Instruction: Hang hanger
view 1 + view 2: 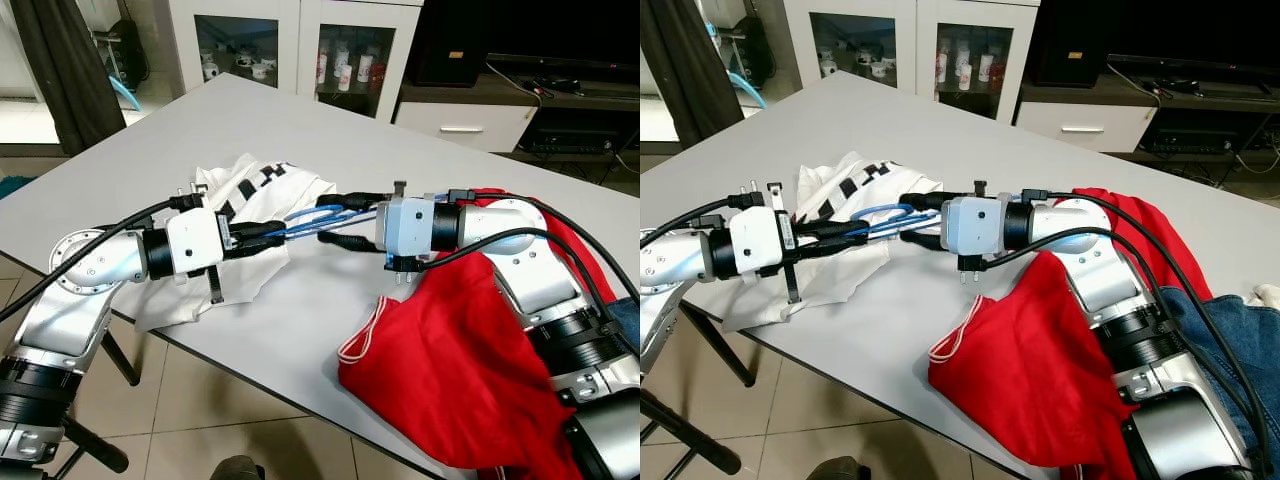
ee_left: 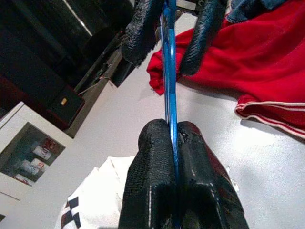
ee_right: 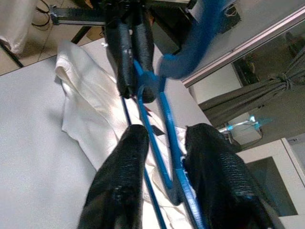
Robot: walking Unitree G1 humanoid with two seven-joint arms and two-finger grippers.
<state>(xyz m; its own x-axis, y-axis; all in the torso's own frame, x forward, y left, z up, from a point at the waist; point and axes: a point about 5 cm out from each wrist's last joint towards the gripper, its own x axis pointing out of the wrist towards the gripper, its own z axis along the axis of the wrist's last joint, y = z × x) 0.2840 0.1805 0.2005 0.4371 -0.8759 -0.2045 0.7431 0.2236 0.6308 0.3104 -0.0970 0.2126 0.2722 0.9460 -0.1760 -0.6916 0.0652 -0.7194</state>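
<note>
a home, by the look of the living or dining room. large pale grey table (image 1: 330, 130) standing on a tiled floor (image 1: 190, 400). behind it a white cabinet (image 1: 295, 35) with glass doors, small jars and ornaments (image 1: 345, 65) on its shelves. next to that a low dark tv stand (image 1: 560, 110) with a white drawer (image 1: 460, 125) and loose cables. dark curtain (image 1: 60, 70) hanging at the left. laundry spread over the table: a white shirt (image 1: 250, 200), a red shirt (image 1: 450, 370) and blue jeans (image 1: 1230, 330).
</note>
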